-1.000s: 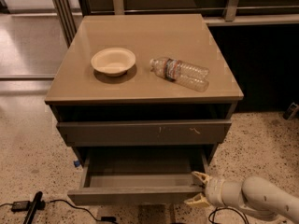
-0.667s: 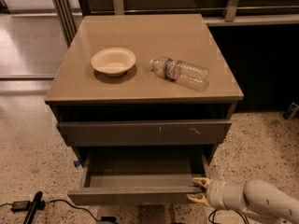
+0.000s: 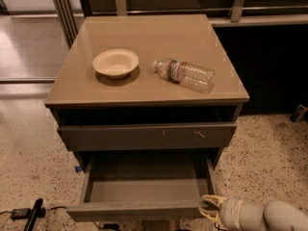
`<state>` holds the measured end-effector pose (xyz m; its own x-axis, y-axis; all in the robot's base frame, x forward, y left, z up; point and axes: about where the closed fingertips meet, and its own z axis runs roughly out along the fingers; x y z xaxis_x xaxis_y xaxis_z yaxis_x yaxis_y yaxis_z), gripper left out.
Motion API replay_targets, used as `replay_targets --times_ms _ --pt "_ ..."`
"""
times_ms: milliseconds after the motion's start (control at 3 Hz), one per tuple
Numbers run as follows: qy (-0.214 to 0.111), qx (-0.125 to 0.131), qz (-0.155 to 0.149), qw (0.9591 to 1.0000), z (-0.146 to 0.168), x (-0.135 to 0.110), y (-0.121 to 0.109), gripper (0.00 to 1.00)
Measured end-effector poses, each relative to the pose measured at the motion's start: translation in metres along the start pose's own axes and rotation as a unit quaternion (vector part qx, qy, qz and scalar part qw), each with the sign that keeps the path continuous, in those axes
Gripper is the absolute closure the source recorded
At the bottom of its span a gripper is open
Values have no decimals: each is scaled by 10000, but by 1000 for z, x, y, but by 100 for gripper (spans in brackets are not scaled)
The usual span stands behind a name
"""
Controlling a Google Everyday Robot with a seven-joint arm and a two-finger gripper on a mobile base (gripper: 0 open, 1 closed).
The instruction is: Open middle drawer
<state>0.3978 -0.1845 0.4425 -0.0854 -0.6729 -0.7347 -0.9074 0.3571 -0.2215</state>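
— Looking at where things stand, which way does the middle drawer (image 3: 144,186) (the wide, shallow grey-brown one with the plain, handleless flat front) lie from the tool?

— It lies to the picture's left of the pale cream gripper (image 3: 206,208). That gripper sits low at the lower right of the view, right at the right-hand end of the drawer's front edge, with its rounded white arm trailing off to the right.

— And how does the drawer run?

— Its long axis runs left to right across the view. It slides toward the camera, and it is already drawn well out from under the cabinet, with its grey box interior showing. My guess is that any further pull would go straight toward the viewer, square to that front.

— Is the gripper clamped on the front or let go?

— I cannot tell. It is at the corner, touching or very nearly so, but whether it grips or has released does not show.

— Now the counts.

— One gripper, on one arm. Two drawer fronts show: the middle one and, above it, one closed grey-brown upper drawer front with pale scratch marks (image 3: 144,136). A lower drawer I cannot make out. On the flat tan cabinet top (image 3: 168,32) are one round cream paper bowl (image 3: 115,63) and, just beside it to the right but apart from it, one clear plastic water bottle (image 3: 185,74) lying on its side.
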Motion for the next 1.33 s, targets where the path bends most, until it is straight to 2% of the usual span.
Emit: replay_targets --times_ms 333,667,1000,1333 --pt "0 0 0 10000 -2 -2 0 100" --pt "-75 60 101 9999 -12 9 14 100" --pt "-75 60 101 9999 -11 8 13 86" --pt "-75 60 101 9999 -11 8 13 63"
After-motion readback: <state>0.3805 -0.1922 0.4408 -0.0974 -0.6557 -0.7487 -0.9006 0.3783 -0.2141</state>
